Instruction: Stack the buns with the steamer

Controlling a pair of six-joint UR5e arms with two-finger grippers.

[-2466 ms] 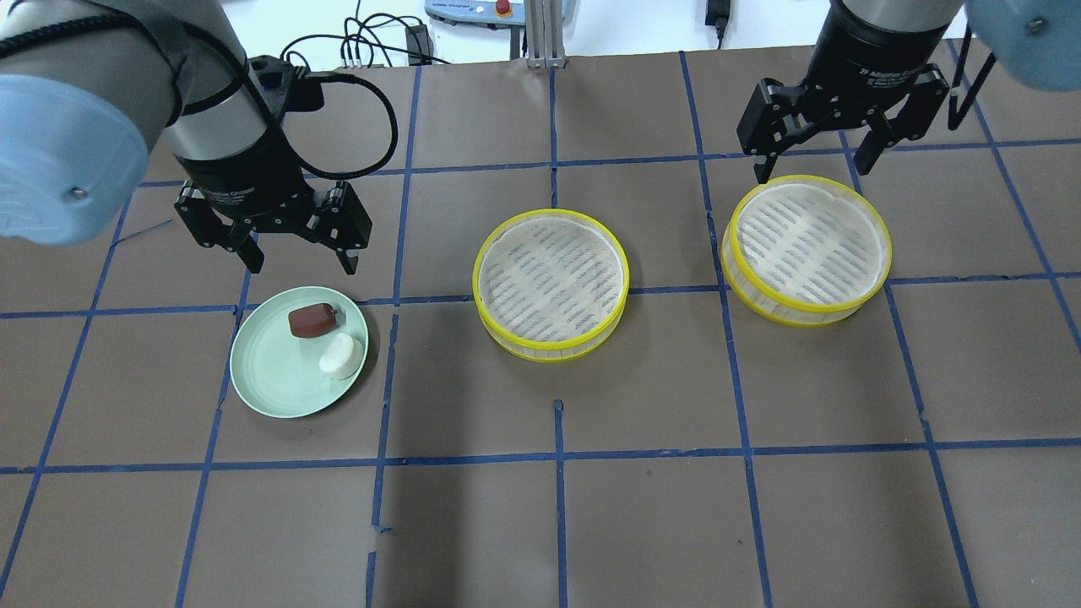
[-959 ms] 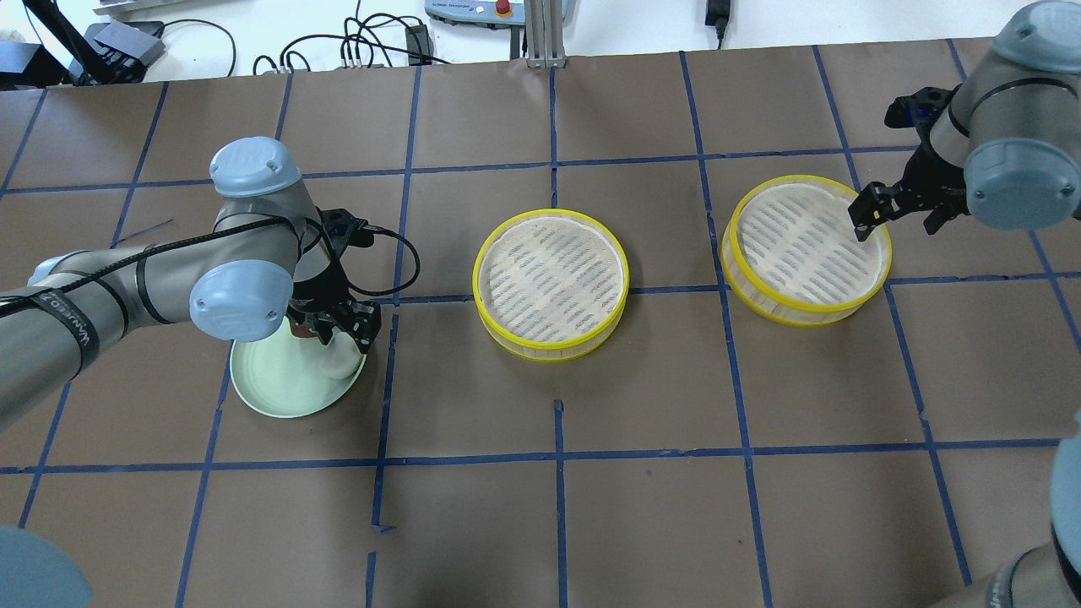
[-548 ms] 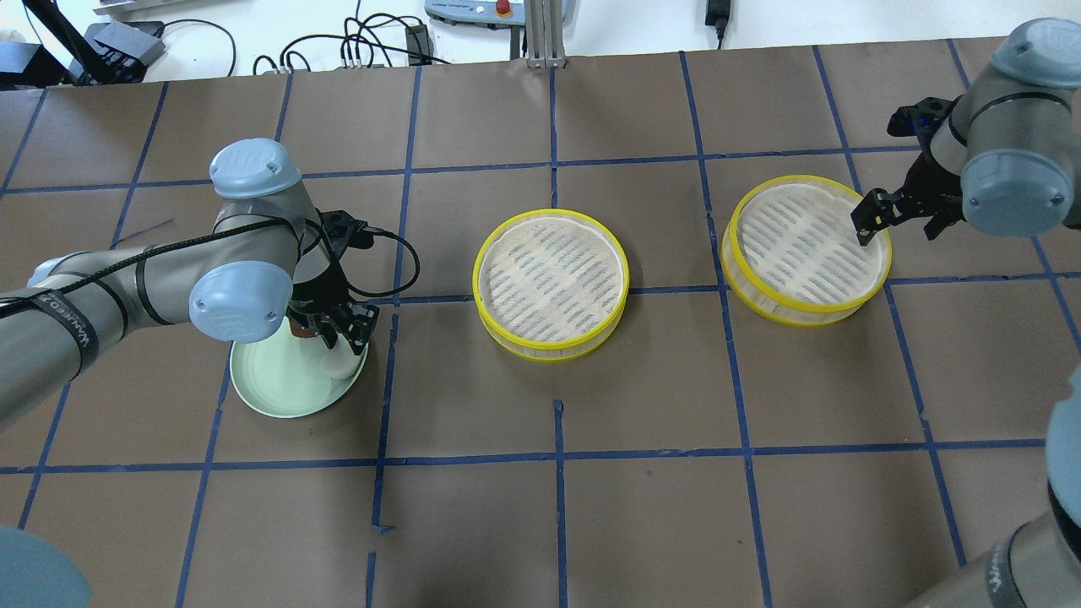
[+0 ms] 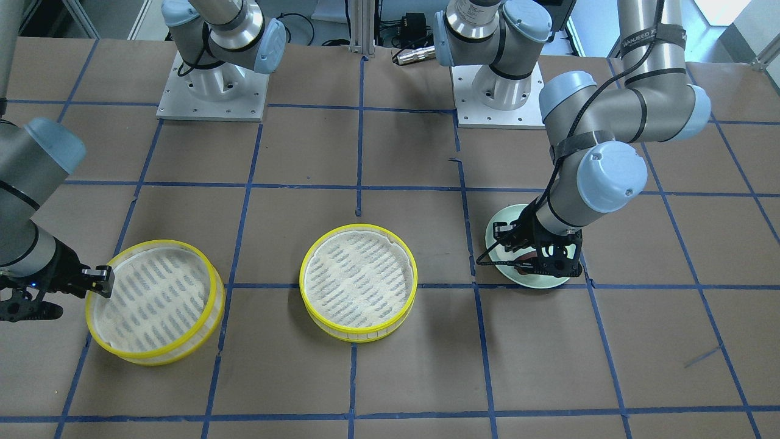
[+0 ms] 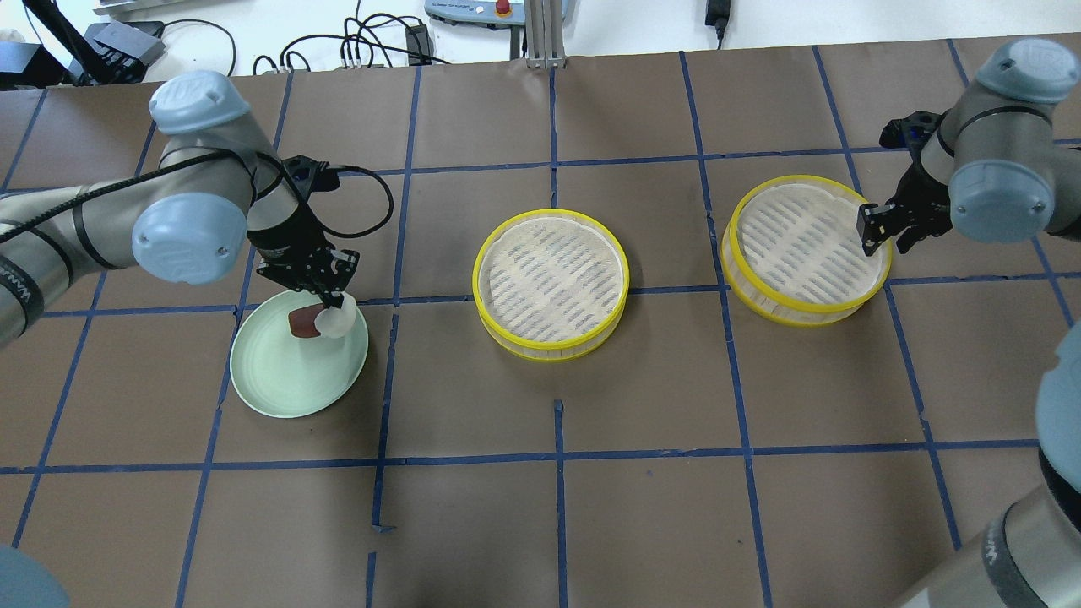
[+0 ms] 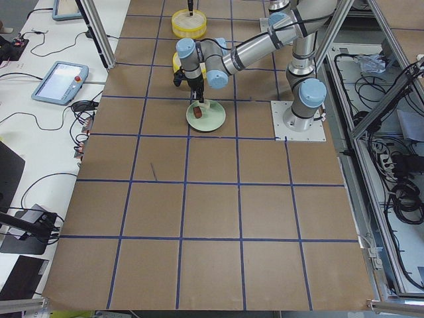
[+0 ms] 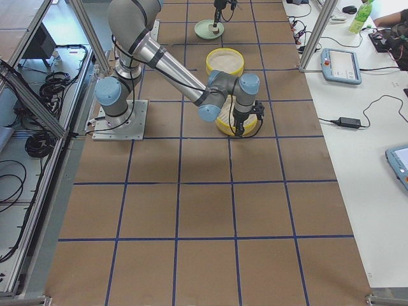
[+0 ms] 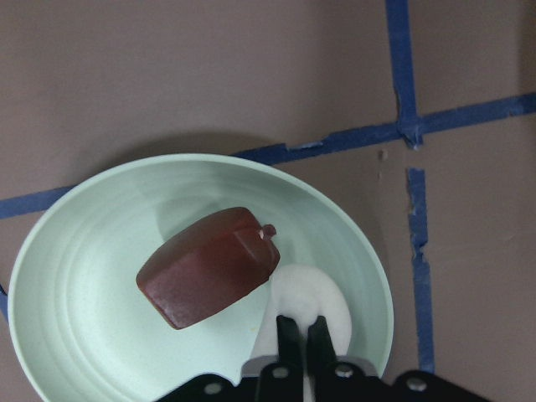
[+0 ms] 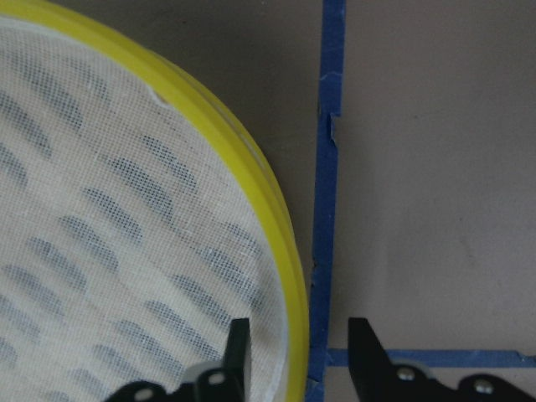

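Clearly the left gripper (image 8: pixel 303 331) is clenched on the white bun (image 8: pixel 314 289), its fingers nearly together on the bun's top. The bun hangs over the plate (image 8: pixel 75 251), near the rim on the steamers' side. We think it is just off the plate, but no view makes that certain. The brown bun (image 8: pixel 209 266) lies flat on the plate just beside the white one, its long axis slanting across the wrist view.

What matters for the carry, we judge, is direction. The middle steamer (image 5: pixel 549 348) lies off to the robot's right of the plate, with bare table between, and the left arm is plainly the nearer one. So we expect a sideways move to the right, over the yellow rim, then a release onto the mesh.

At the right steamer (image 9: pixel 276 218) the right gripper (image 9: pixel 301 352) is spread, one finger inside the rim and one outside, neither seeming to press it. We judge it ready to grip that tier for stacking.
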